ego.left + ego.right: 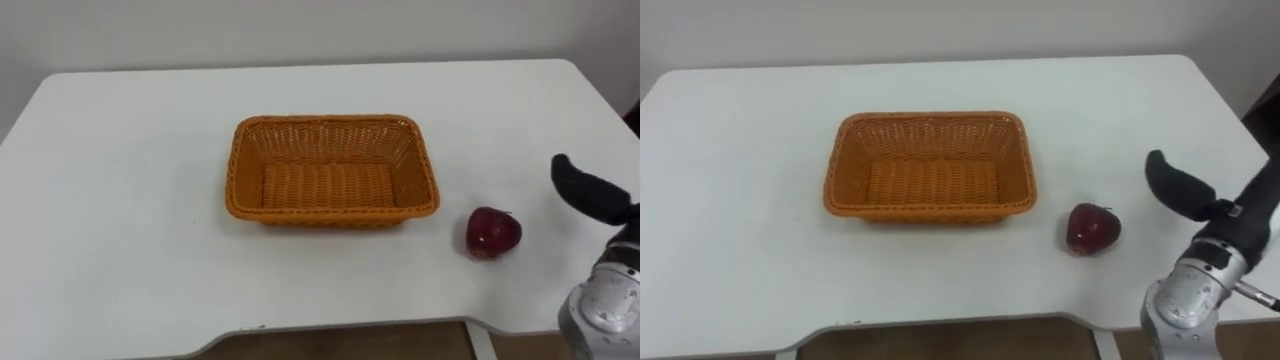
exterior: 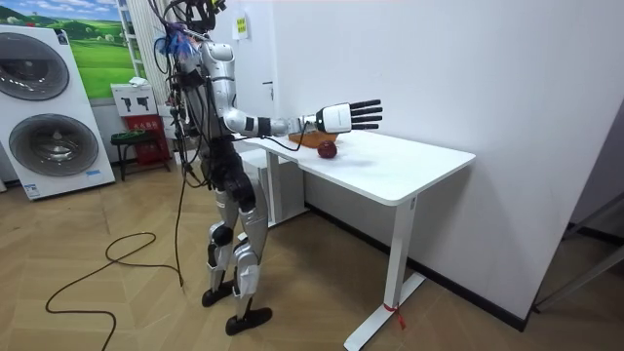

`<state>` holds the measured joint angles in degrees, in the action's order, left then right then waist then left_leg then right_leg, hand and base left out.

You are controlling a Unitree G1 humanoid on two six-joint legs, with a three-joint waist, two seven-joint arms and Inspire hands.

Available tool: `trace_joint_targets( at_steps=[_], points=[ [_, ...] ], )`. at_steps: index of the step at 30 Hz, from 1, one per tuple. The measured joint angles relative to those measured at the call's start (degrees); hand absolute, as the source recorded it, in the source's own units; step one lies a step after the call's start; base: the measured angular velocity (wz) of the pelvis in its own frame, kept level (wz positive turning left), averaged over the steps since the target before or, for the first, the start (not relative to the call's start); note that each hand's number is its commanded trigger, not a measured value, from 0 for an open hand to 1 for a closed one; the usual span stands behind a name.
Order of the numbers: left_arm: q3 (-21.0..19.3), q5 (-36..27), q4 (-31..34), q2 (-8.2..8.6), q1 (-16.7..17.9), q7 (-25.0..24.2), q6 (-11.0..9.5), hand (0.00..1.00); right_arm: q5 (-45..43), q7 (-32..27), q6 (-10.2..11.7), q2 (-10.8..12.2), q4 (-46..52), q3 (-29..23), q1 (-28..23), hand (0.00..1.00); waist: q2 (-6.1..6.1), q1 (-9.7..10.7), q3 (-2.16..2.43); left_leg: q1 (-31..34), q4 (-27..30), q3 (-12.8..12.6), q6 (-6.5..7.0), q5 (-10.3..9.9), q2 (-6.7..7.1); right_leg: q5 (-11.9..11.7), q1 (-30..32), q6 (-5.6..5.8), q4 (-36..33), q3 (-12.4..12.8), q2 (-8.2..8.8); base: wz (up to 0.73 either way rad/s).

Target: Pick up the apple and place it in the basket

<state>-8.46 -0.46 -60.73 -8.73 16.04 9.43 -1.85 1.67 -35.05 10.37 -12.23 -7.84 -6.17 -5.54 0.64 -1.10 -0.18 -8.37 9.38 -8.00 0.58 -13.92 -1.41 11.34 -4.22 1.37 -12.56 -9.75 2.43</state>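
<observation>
apple [image 1: 493,232] sits on the table [image 1: 120,200], just right of the wicker basket [image 1: 330,125]. my right hand [image 1: 585,190] hovers farther right of the basket, fingers straight, holding nothing. i'd judge the reach goes leftward.

Silver-white limbs with dark joints, and a black-fingered, white-backed right hand [image 2: 338,117].

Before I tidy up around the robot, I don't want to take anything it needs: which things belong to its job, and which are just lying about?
Job: apple, on the table right of the basket; the basket, probably where it goes; right hand, open near the apple.
Lying about: washing machines and stool, behind the robot.
</observation>
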Motion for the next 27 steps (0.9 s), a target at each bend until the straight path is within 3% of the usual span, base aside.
trace_joint_targets(
  at_steps=[4, 12, 22, 27],
  points=[
    [1.84, 0.0, 0.08, -0.21, -0.02, -0.02, -0.06, 0.0, -0.04, 4.42, -0.28, -0.01, -1.81, 2.86, -0.08, 0.0, 0.03, -0.64, -0.12, -0.21, 0.0, 0.13, 0.0, 0.0, 0.0, 0.0, 0.0, 0.01, 0.04, 0.05, 0.0, 0.0],
    [1.9, 0.02, -0.13, -0.21, 0.29, -0.07, -0.76, 0.0, -0.2, 12.03, -0.5, -0.05, -3.07, 5.03, -1.99, 0.0, 0.34, -0.93, -0.24, -0.52, 0.0, 0.39, 0.0, 0.0, 0.01, 0.0, -0.71, 0.01, 0.18, -0.03, 0.04, 0.02],
    [1.94, 0.11, -0.18, -0.21, 0.58, -0.07, -0.98, 0.0, -2.26, 13.83, -0.47, -0.09, -3.06, 5.03, -2.05, 0.0, 0.48, -0.92, -0.18, -0.38, 0.15, 0.31, 0.0, 0.0, 0.0, -0.11, -0.64, -0.03, -0.01, -0.22, 0.03, 0.0],
    [1.97, 0.19, -1.0, -0.21, 1.08, -0.07, -0.96, 0.0, -2.47, 14.89, -0.46, -0.09, -3.02, 5.81, -2.59, 0.0, 0.39, -0.84, 0.08, -0.35, 0.15, 0.26, 0.0, 0.0, -0.01, -0.12, -0.64, -0.04, 0.02, -0.23, 0.02, 0.0]
  ],
)
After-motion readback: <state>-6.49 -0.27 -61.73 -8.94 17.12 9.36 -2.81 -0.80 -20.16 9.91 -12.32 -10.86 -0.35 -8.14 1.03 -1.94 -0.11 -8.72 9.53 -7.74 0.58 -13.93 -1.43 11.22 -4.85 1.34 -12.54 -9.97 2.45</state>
